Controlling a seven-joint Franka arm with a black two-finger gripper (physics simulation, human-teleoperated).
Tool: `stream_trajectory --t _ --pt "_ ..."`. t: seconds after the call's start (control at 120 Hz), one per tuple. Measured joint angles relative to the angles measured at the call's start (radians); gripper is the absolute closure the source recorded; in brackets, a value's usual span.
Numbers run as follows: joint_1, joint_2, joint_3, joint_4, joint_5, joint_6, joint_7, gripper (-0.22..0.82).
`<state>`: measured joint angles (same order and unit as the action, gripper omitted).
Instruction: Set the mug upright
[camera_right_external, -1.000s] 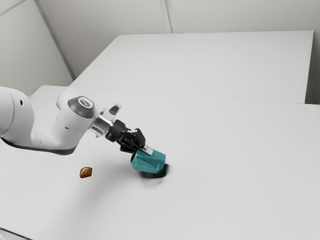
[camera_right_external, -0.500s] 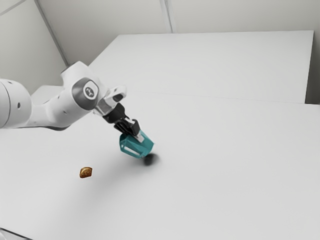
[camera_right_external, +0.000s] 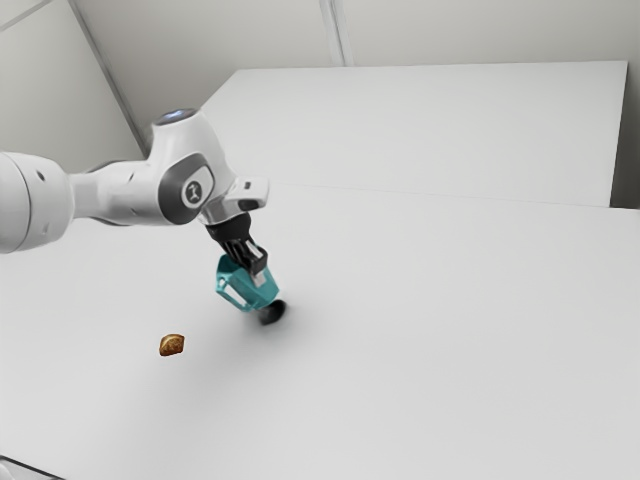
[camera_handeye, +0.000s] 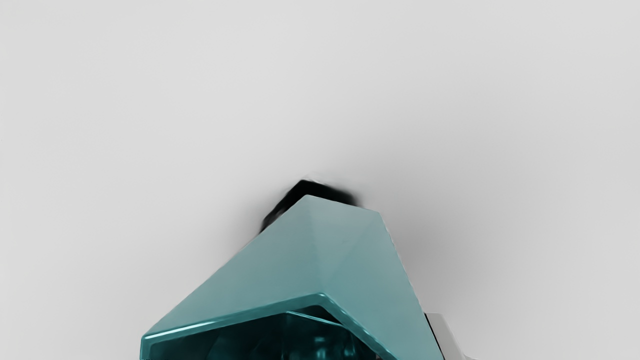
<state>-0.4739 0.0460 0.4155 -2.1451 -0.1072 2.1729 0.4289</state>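
Plain white table (camera_right_external: 450, 330), pretty matte, spread over most of exterior view and running off past right and bottom edges. Thin line (camera_right_external: 420, 194) across upper half, more pale flat surface (camera_right_external: 430, 120) beyond it, up toward upper right. Small brown lump (camera_right_external: 172, 345), kinda golden in spots, lying right on table, lower left of frame. Dark little shadow (camera_right_external: 272, 312) on tabletop too, just left of centre, softer grey shading around it.

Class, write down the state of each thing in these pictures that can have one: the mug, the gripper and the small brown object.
Mug: tilted, not upright; its open end angled toward the gripper's hand.
Gripper: shut on the mug.
Small brown object: lying on the table, apart from the mug.
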Motion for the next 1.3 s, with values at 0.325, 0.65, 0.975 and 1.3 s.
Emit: stream_trajectory --t 0.325,0.65,0.975,1.3 --pt "0.006 0.000 0.000 -0.011 0.109 -0.079 -0.065 0.75" --pt "0.003 0.037 0.000 -0.008 0.126 -0.096 -0.106 0.75" --pt "0.013 0.066 0.000 -0.009 0.132 -0.082 -0.133 0.75" --pt "0.009 0.071 0.000 -0.008 0.129 -0.079 -0.145 0.46"
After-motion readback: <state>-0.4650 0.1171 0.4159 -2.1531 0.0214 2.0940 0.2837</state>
